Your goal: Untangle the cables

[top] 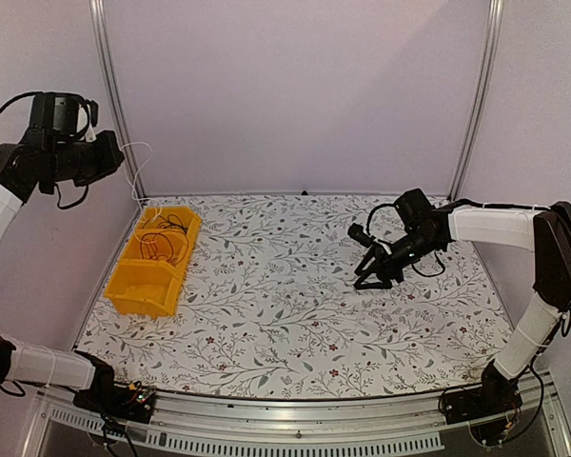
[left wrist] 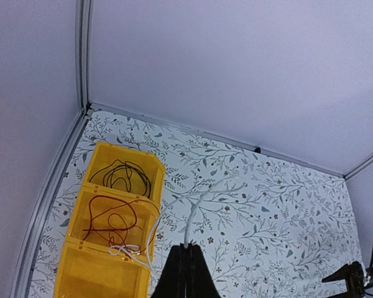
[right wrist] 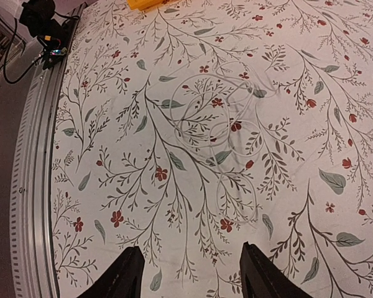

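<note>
Right gripper (right wrist: 189, 257), low in frame, stands spread below one looped white cable (right wrist: 227, 133). Left gripper (left wrist: 186, 248) pinches a second white cable (left wrist: 190, 223); one red cable (left wrist: 109, 220), one black cable (left wrist: 127, 177) lie in the yellow bin (left wrist: 93, 276) at left.

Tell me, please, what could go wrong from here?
The shut left gripper holds a white cable that trails over the yellow bin near the red cable; pulling higher might snag that cable or tip the bin. The open right gripper hovers above faint white loops on the patterned cloth; they blend in, so a grasp could miss.
</note>
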